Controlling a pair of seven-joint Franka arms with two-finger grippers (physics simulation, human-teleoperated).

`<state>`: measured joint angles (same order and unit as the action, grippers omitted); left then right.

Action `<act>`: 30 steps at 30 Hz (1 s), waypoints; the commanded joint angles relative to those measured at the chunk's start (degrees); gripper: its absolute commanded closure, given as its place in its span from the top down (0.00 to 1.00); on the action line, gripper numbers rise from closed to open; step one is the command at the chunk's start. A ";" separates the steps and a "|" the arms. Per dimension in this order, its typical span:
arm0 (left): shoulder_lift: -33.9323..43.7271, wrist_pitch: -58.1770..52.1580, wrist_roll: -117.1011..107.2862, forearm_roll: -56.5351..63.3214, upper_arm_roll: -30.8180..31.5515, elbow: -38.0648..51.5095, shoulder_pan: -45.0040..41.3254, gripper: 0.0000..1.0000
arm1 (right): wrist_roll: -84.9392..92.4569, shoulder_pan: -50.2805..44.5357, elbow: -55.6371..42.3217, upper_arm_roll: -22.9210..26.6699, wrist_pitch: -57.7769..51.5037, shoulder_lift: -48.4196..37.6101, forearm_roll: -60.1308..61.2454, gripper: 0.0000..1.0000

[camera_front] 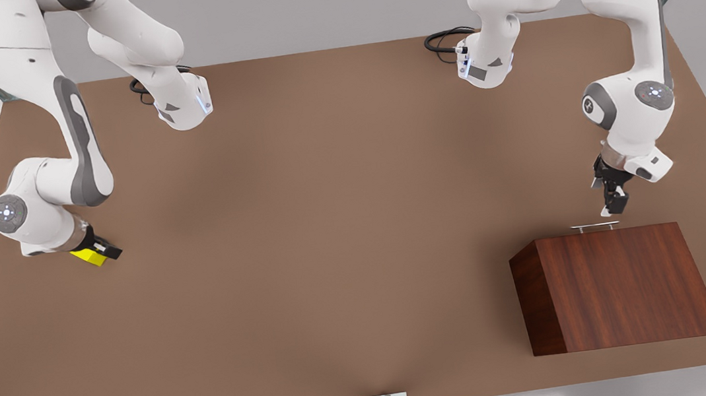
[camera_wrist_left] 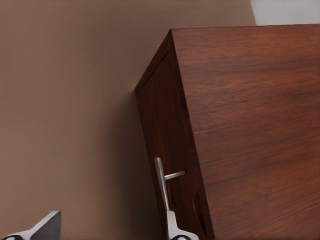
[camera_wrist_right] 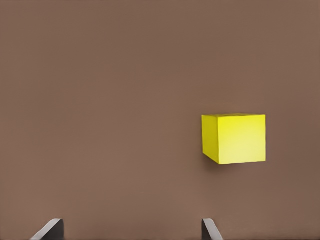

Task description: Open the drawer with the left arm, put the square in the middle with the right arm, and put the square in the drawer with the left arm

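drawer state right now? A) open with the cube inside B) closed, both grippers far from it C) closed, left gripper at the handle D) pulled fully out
C: the drawer front sits flush with the cabinet, and the left gripper, fingers apart, hangs right at the handle; the cube lies on the table by the open right gripper.

Shut drawer (camera_wrist_left: pixel 167 165) with thin silver bar handle (camera_front: pixel 594 226) in the reddish-brown wedge cabinet (camera_front: pixel 616 287); well apart, small yellow cube (camera_wrist_right: pixel 234 138) (upright, flat) on bare brown tabletop (camera_front: pixel 330 227).
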<state>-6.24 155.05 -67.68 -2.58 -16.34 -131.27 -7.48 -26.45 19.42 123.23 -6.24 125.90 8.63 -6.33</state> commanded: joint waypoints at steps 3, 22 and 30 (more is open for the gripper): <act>-0.62 1.75 0.00 0.03 -0.01 -0.30 0.10 1.00 | -0.01 4.21 -0.01 0.00 0.13 0.77 0.00 1.00; -4.40 6.67 0.00 -0.14 0.52 0.75 0.89 1.00 | 5.97 15.03 -1.24 0.79 10.68 14.05 5.01 1.00; -6.51 7.29 0.00 -0.32 0.78 1.10 0.80 1.00 | 6.06 14.85 -0.98 0.88 12.08 15.28 4.92 1.00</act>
<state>-12.75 162.13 -67.68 -2.89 -15.55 -130.17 -6.69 -20.31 34.31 122.17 -5.36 138.07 23.98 -1.62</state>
